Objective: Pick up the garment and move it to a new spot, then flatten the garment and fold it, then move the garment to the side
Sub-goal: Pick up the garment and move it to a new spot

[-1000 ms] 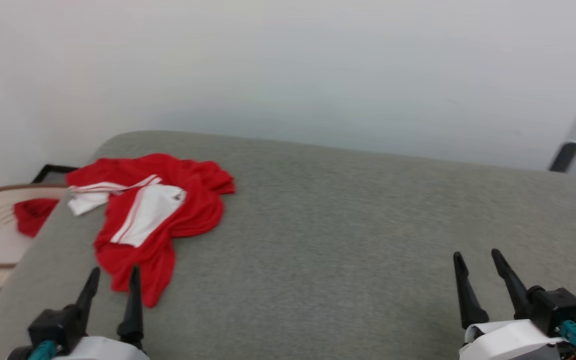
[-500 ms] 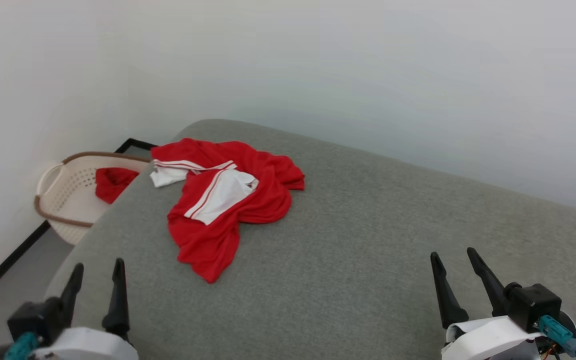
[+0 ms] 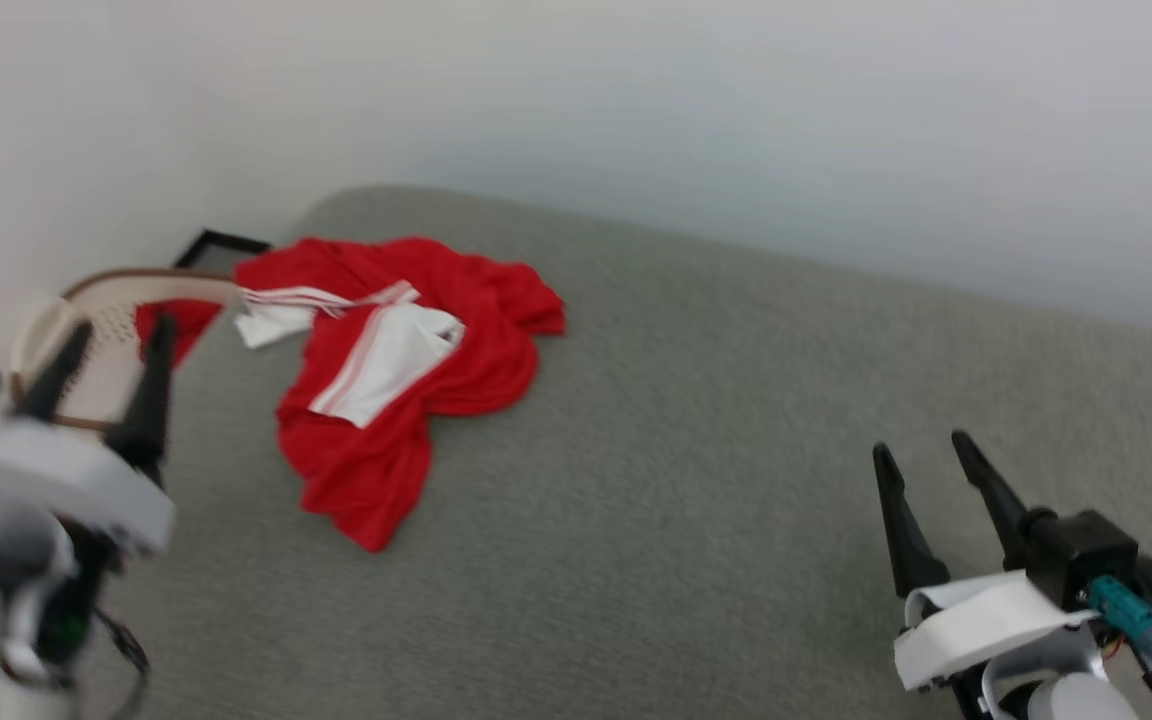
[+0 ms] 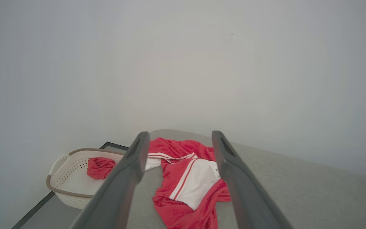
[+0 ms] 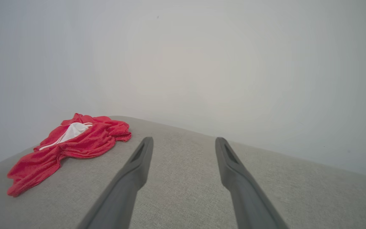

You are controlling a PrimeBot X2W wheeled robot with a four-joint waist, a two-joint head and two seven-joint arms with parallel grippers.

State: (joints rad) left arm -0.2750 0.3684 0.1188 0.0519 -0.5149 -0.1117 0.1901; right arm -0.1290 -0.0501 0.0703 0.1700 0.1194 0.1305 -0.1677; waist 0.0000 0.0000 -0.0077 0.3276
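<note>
surface: grey upholstered pad (image 3: 716,470), rounded far corner | on it: crumpled red jersey T-shirt (image 3: 406,370) with white sleeves lay at 10 o'clock in head view, near that corner, one end trailing toward 6 o'clock | floor (image 4: 43,213): white laundry basket (image 4: 71,187) stood at 9 o'clock of the shirt

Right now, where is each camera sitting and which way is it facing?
Head view: high on the robot, looking forward and down at the grey cushion and red shirt; left hand at left, right hand lower right, both open.
Left wrist view: on the left arm, looking along its fingers over the red shirt toward the basket and wall.
Right wrist view: on the right arm, looking along its fingers across bare grey cushion to the wall.
Shared: all three show the red shirt; head and left wrist views show the basket.
</note>
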